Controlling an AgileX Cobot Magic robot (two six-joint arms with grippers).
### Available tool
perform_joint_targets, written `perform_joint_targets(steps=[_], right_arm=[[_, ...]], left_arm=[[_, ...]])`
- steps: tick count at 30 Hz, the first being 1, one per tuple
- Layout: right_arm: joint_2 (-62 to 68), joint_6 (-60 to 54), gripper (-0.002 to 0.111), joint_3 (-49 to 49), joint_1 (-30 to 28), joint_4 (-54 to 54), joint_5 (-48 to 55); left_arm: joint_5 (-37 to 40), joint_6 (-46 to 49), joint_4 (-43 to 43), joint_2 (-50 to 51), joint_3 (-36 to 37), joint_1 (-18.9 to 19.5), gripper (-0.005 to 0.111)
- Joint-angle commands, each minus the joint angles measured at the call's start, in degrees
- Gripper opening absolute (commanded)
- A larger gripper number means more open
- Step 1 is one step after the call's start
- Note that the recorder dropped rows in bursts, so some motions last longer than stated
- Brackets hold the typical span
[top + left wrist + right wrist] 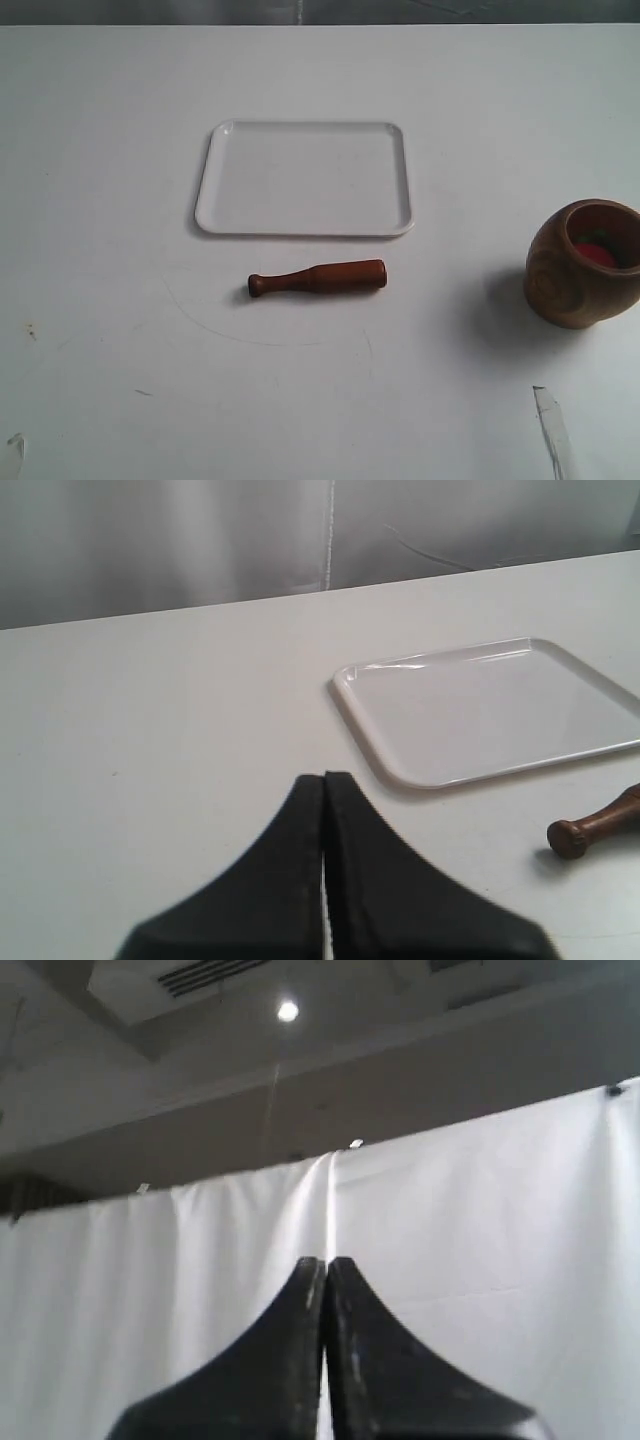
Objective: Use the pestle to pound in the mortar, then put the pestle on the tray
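The dark reddish-brown pestle [318, 278] lies flat on the white table, just in front of the white tray [305, 178], its knob end pointing left. The light-brown wooden mortar [582, 264] stands at the right edge with something red inside. In the left wrist view my left gripper [325, 777] is shut with nothing held, low over the table; the tray [480, 710] and the pestle's knob [572, 837] lie beyond it. My right gripper [325, 1261] is shut and empty, pointing at a white curtain; none of the task's things show in that view.
A pale tip [552, 428] shows at the exterior view's bottom right edge and another sliver [14, 450] at bottom left. A white curtain [200, 540] hangs behind the table's far edge.
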Motion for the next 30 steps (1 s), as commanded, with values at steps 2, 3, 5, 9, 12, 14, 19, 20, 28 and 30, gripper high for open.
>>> perform_joint_targets(steps=[2, 3, 5, 9, 12, 14, 19, 20, 28, 30], right_arm=[[14.87, 19.57, 0.000, -19.87, 8.01, -68.58, 18.53], [16.74, 25.32, 0.000, -21.04, 11.24, -74.75, 24.90], [18.86, 20.57, 0.000, -20.71, 15.51, -74.75, 39.31], [23.07, 2.65, 0.000, -20.47, 23.89, -74.75, 60.85], [29.03, -13.58, 0.000, -20.47, 29.00, -74.75, 83.48], [33.60, -24.33, 0.000, -20.47, 29.54, -74.75, 97.27], [40.47, -45.84, 0.000, -24.68, 29.54, -44.59, 109.24], [40.47, -51.01, 0.000, -25.90, 29.54, -35.56, 108.18], [35.12, -84.18, 0.000, -32.68, 36.67, 28.66, 106.27], [35.50, -90.98, 0.000, -32.56, 39.76, 39.63, 108.92]], left_arm=[[-0.17, -0.47, -0.42, -0.07, 0.03, -0.44, 0.000], [-0.17, -0.47, -0.42, -0.07, 0.03, -0.44, 0.000], [-0.17, -0.47, -0.42, -0.07, 0.03, -0.44, 0.000], [-0.17, -0.47, -0.42, -0.07, 0.03, -0.44, 0.000], [-0.17, -0.47, -0.42, -0.07, 0.03, -0.44, 0.000], [-0.17, -0.47, -0.42, -0.07, 0.03, -0.44, 0.000], [-0.17, -0.47, -0.42, -0.07, 0.03, -0.44, 0.000], [-0.17, -0.47, -0.42, -0.07, 0.03, -0.44, 0.000], [-0.17, -0.47, -0.42, -0.07, 0.03, -0.44, 0.000], [-0.17, -0.47, -0.42, -0.07, 0.03, -0.44, 0.000]])
